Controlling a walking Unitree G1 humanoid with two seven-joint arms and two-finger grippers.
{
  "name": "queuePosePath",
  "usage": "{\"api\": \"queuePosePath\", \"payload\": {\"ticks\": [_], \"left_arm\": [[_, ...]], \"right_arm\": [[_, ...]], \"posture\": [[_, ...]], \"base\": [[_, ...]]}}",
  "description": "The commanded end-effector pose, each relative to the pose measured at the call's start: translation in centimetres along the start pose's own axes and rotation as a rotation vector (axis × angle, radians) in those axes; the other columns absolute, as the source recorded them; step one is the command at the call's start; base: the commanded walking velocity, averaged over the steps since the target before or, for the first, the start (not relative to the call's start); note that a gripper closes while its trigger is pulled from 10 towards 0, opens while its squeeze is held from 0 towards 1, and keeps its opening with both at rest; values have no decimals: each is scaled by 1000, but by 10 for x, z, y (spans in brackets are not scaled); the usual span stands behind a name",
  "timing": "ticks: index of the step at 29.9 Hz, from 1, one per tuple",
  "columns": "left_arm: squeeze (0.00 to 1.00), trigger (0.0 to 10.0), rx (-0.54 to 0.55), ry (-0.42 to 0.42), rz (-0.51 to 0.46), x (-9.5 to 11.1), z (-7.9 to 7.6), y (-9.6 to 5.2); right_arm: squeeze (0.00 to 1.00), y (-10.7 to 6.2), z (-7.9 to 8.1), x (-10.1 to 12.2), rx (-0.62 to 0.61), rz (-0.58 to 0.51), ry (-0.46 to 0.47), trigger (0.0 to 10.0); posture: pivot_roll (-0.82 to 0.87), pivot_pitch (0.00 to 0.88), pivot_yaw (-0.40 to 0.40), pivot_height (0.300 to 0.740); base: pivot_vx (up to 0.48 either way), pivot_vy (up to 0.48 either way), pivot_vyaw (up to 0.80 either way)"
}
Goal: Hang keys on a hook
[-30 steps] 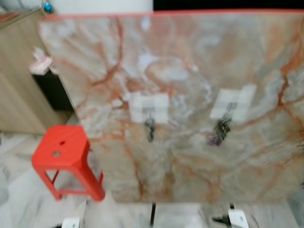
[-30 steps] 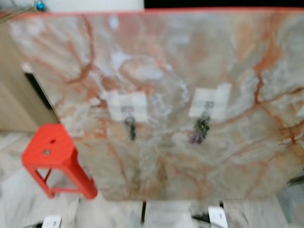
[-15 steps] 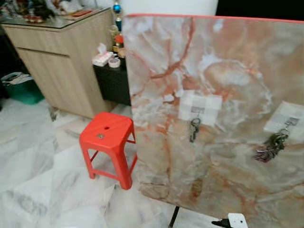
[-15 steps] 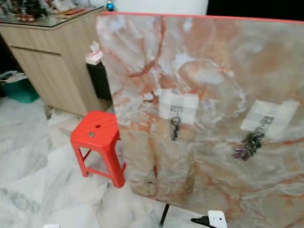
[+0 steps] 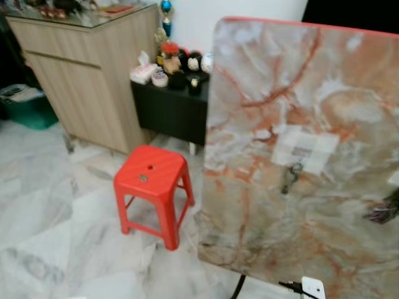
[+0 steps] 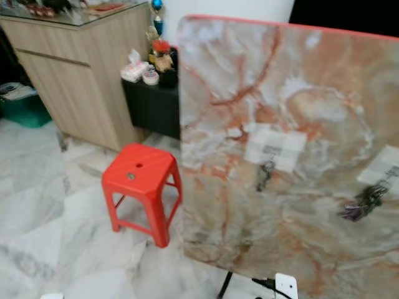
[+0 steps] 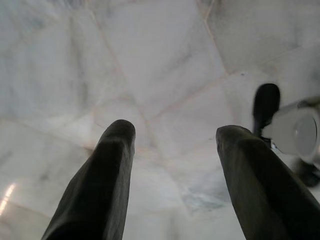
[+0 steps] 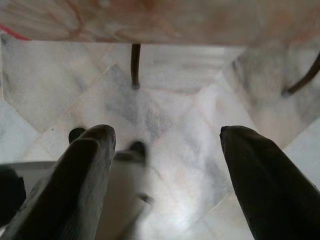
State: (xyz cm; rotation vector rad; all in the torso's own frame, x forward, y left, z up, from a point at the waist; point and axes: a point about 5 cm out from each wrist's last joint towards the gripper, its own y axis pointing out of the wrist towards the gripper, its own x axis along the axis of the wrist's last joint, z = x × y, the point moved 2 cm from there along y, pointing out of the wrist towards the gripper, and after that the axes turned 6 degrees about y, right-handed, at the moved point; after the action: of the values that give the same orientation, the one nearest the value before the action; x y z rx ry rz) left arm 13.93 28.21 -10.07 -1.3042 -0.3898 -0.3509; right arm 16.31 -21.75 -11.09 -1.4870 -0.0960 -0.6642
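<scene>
A marbled board (image 6: 324, 131) is seen standing upright, with two taped hook patches. A single key (image 6: 264, 175) hangs from the patch near the centre; a key bunch (image 6: 363, 202) hangs at 3 o'clock of it. A red stool (image 6: 140, 180) stands at 9 o'clock. The left gripper (image 7: 172, 165) and right gripper (image 8: 165, 165) are held wide apart and empty over the marble floor (image 7: 150, 60).

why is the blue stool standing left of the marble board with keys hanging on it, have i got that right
Not quite: the stool is red, not blue, as the right eye view shows. It does stand left of the marble board, where keys hang.
</scene>
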Motion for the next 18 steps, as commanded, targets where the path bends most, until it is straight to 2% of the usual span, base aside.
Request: {"api": "queuePosePath", "payload": {"ticks": [1, 5, 10, 13, 15, 18], "left_arm": [[0, 10000, -24, -2, 6, -2, -13, 1], [0, 10000, -39, -5, -1, 0, -23, 2], [0, 10000, -44, -7, -5, 0, -24, 2], [0, 10000, -38, -9, -4, -5, -17, 0], [0, 10000, -19, -15, -2, -11, 1, -3], [0, 10000, -10, -19, 0, -15, 12, -5]], "right_arm": [[0, -2, -8, -6, -27, 11, 26, 10000], [0, -2, -10, -6, -37, 5, 53, 10000], [0, -2, -10, -5, -43, -3, 74, 10000], [0, -2, -10, -5, -44, -6, 86, 10000], [0, -2, -10, -5, -44, -9, 97, 10000], [0, -2, -10, -5, -43, -10, 99, 10000]], "posture": [[53, 0, -26, 740], [48, 0, -30, 740], [43, 0, -27, 740], [41, 0, -26, 740], [42, 0, -25, 740], [40, 0, -24, 740]], "base": [[0, 480, 0], [0, 480, 0], [0, 480, 0], [0, 480, 0], [0, 480, 0], [0, 480, 0]]}}
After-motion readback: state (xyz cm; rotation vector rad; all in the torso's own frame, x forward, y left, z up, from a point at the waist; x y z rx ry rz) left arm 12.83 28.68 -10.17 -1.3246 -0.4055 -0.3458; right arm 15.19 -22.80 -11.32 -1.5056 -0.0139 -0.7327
